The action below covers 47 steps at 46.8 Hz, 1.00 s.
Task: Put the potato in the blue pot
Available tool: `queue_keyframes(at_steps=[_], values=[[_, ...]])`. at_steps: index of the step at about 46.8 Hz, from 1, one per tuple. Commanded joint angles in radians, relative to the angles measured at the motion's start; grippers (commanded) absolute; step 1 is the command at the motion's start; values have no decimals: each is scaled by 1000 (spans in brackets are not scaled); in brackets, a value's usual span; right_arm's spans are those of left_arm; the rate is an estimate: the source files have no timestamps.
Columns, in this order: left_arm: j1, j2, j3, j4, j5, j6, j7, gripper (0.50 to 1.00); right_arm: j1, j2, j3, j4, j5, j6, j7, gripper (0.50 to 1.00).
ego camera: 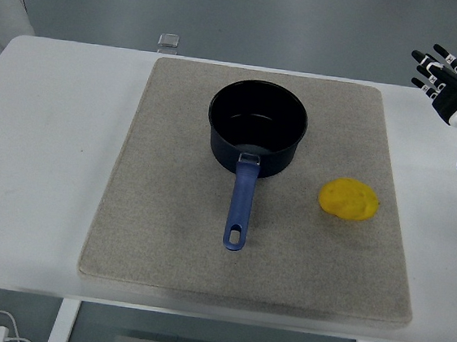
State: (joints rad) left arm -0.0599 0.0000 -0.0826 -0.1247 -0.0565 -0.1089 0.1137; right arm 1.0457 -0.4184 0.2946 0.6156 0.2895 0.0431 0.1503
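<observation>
Yellow rounded potato (348,200) beside glossy blue pot (257,127), seemingly empty.

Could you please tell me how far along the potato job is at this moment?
Nothing is done yet: the potato lies on the mat, right of the blue pot, which looks empty. Nothing is in hand; the right hand hovers open at the table's far right edge. Left: reach, grasp, lift, and drop it in the pot.
</observation>
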Motion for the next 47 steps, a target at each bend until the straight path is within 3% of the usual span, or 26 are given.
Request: queue_keyframes(at_steps=[1,37,47], values=[[2,0,-5,0,-2,0,0,1000,-1,-6,0,1,0,0,0,944],[14,0,3,-1,1,0,0,1000,19,-25,0,0,-3,29,3,944],[14,0,3,-1,1,0,0,1000,33,-43,0,1,-3,-25,6,946]])
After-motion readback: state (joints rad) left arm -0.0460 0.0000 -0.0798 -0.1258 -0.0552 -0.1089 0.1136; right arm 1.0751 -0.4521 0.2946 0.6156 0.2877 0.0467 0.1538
